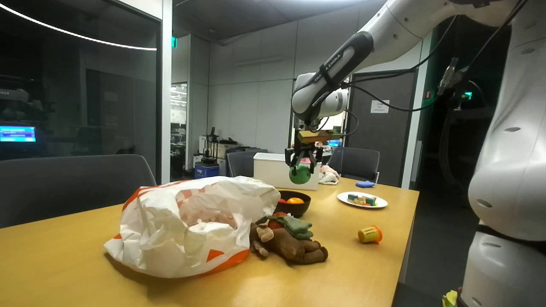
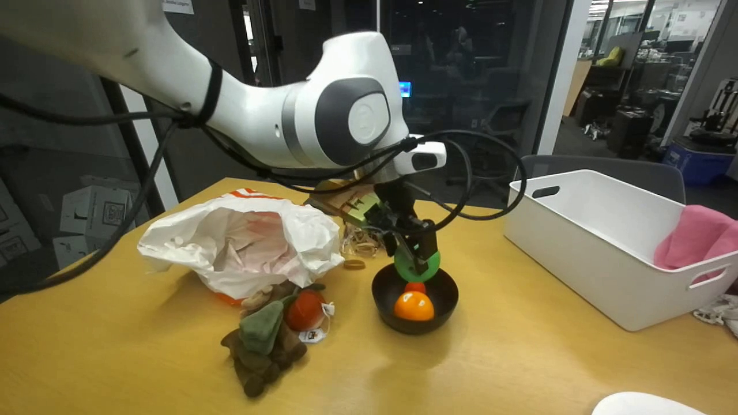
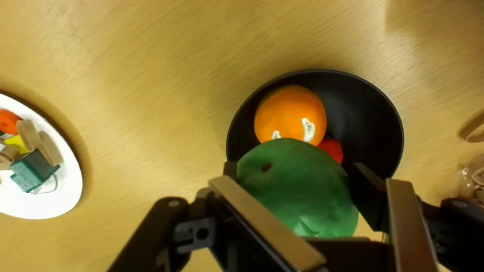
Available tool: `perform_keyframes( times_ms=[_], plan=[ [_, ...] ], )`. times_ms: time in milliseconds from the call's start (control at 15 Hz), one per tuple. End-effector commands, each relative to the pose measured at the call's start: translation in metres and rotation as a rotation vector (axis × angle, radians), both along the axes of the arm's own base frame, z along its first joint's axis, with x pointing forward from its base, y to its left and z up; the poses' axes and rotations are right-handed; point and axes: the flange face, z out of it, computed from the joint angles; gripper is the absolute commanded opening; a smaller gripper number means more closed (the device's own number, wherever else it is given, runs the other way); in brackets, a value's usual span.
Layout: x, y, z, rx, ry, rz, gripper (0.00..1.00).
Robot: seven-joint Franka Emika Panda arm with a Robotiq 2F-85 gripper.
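Claw (image 2: 410, 260) grips green ball (image 2: 406, 273) above black bowl (image 2: 442, 305); orange ball (image 2: 414, 306) inside.

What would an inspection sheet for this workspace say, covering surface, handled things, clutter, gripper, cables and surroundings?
Surface: yellow wood-grain table; spills: nothing seen.
Handled things: green ball, held off the table near a round black bowl containing an orange rounded piece and a partly hidden red piece; materials uncertain.
Clutter: crumpled white plastic bag with orange markings; brown plush toy; yellow cylindrical tub on its side; white plate of small coloured pieces; rectangular white bin with pink cloth inside.
Gripper: black two-finger gripper, closed on the green ball.
Cables: black cables follow the white arm; one loops beside the gripper.
Surroundings: dark grey chairs, dark glass wall, dark door.
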Motion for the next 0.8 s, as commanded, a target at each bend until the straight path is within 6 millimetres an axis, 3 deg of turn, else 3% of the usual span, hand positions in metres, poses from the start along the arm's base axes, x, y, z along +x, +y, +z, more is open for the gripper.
perform_keyframes(
  times_ms=[0, 533, 600, 733],
  plan=[
    [0.020, -0.001, -0.014, -0.023, -0.019, 0.009, 0.49],
    [0.038, 0.003, -0.040, -0.014, -0.023, 0.026, 0.49],
    [0.039, 0.003, -0.041, -0.015, -0.024, 0.026, 0.76],
    [0.042, 0.005, -0.042, -0.009, -0.028, 0.023, 0.95]
  ],
)
